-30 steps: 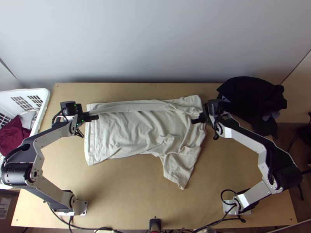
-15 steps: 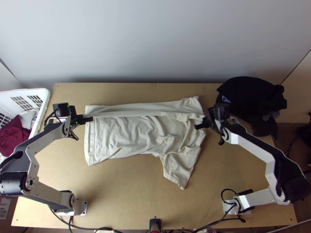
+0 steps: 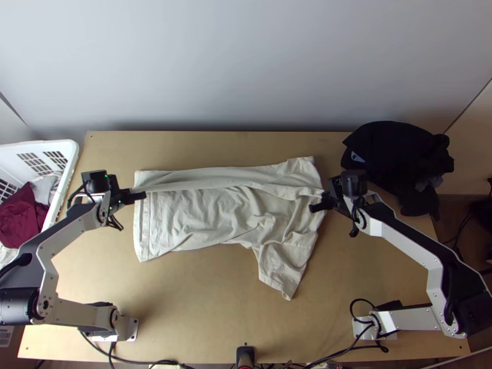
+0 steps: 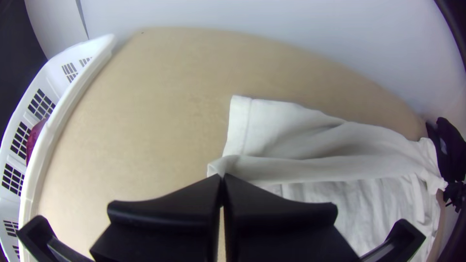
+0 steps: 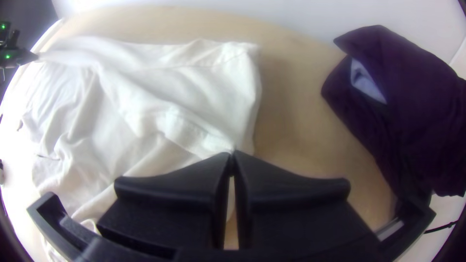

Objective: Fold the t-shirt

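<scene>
Closed tip to tip in the left gripper (image 3: 134,194), on one end of a band of the t-shirt (image 3: 203,215); likewise in the right gripper (image 3: 321,203), on the opposite end. Stretched between the two. Spread otherwise, wrinkled, on the table (image 3: 203,313). Flanked by a white basket (image 3: 72,161) of maroon cloth (image 3: 21,215) and by dark cloth (image 3: 400,160).

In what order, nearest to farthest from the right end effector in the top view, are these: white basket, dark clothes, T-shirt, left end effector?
1. T-shirt, in its grip
2. Dark clothes, at the far right
3. Left end effector, at the T-shirt's left end
4. White basket, farthest left
</scene>
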You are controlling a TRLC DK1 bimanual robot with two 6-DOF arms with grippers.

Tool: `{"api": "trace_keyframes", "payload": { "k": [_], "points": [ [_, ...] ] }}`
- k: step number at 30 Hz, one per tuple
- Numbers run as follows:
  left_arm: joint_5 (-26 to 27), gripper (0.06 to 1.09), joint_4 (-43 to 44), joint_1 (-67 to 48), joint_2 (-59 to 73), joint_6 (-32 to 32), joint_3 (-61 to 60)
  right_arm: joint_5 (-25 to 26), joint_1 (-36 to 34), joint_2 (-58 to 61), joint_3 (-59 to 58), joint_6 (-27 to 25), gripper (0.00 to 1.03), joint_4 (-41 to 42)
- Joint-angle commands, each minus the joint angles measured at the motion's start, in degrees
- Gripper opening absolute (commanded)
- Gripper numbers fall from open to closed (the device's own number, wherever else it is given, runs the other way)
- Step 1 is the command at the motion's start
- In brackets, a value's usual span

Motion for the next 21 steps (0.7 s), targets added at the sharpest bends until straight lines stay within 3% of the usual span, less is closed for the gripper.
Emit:
{"api": "trace_keyframes", "payload": {
  "k": [1,6,7,8,10,11,14,21],
  "points": [
    [0.05,0.1,-0.07,-3.6,-2.91,-1.75,-4.6,-0.46,1.15,-0.57,-1.9,1.04,0.03,-0.42],
    [-0.03,0.13,-0.95,-7.29,-3.18,-2.37,-6.97,-0.46,1.24,2.95,-1.63,1.39,0.03,-0.33],
    [0.05,0.28,-1.21,-7.47,-3.18,-2.37,-6.89,-0.46,1.24,2.95,-1.63,1.48,0.05,-0.15],
    [-0.03,0.51,-1.92,-7.91,-3.62,-2.19,-6.8,-0.46,1.15,2.42,-1.63,2.36,0.2,0.55],
    [0.05,0.93,-2.35,-7.64,-5.73,-2.28,-6.62,-0.46,0.98,1.1,-1.46,2.98,0.77,0.99],
    [0.76,1.03,-2.71,-7.29,-6.43,-2.46,-6.09,-0.46,0.89,0.57,-0.93,3.5,0.99,0.99],
    [4.98,1.03,-7.36,-5.27,-7.83,-2.46,-4.07,-0.73,1.15,-3.03,-0.31,2.98,1.0,-1.82],
    [6.73,1.03,-18.61,-1.93,-18.03,2.46,-6.01,-4.5,4.32,-17.62,-4.09,5.17,0.99,-15.62]
  ]
}}
